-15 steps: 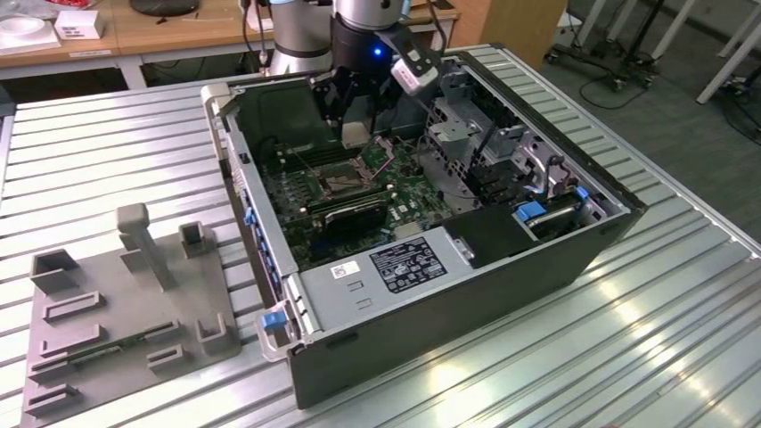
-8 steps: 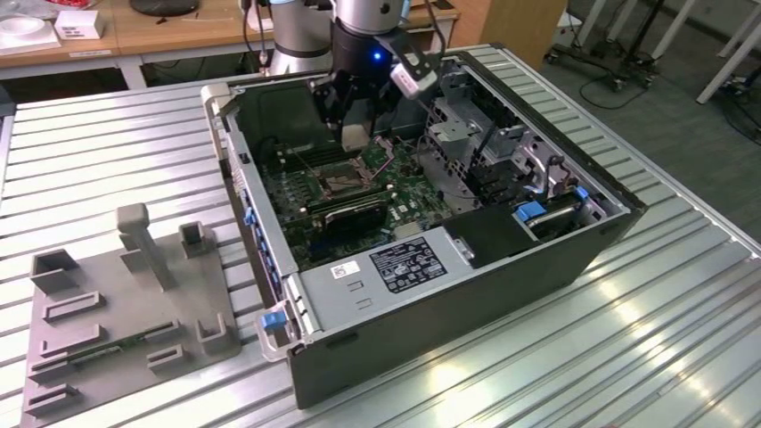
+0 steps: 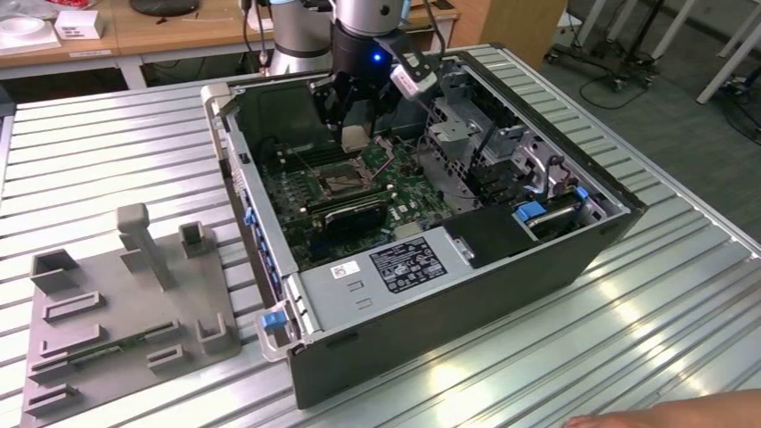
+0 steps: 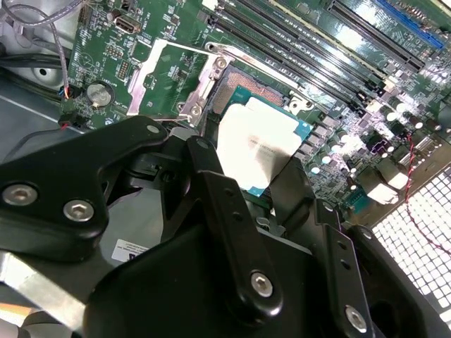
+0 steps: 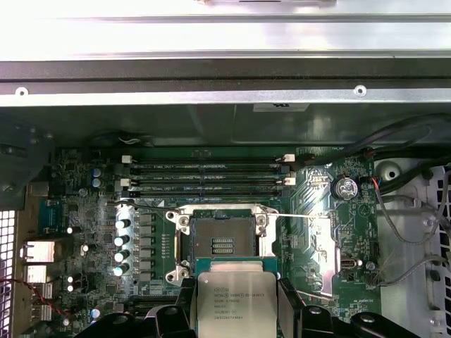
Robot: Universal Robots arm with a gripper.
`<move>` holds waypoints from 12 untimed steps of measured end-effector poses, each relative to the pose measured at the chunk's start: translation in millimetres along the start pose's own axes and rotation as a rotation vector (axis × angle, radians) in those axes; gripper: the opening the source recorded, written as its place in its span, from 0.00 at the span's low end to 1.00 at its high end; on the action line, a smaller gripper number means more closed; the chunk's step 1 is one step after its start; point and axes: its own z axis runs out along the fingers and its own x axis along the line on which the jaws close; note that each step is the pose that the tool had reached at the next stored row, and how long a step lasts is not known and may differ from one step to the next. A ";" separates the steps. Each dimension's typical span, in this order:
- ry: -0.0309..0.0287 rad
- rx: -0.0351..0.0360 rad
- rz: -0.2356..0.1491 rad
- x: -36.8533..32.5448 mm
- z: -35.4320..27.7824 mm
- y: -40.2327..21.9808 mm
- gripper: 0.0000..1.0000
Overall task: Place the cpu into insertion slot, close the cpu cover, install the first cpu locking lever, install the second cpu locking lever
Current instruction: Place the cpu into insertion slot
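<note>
- My gripper (image 5: pixel 237 318) clamps the cpu (image 5: pixel 236 296) by two opposite edges, hovering near the insertion slot (image 5: pixel 222 243) in the middle of the motherboard (image 5: pixel 81 186).
- The cpu cover (image 5: pixel 318 229) lies flipped open beside it.
- I'd keep the cpu level, corners square to the slot's rim.

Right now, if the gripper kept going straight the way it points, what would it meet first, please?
Most likely the open socket: the gripper holds the chip facing it. Depth is unclear, so the chip might touch the socket's metal rim first.
</note>
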 end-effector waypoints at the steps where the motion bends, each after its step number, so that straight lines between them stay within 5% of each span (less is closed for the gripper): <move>1: 0.0000 0.0000 0.000 0.0 0.0 0.0 0.54; 12: -0.0014 -0.0001 0.016 0.0 0.2 0.0 0.54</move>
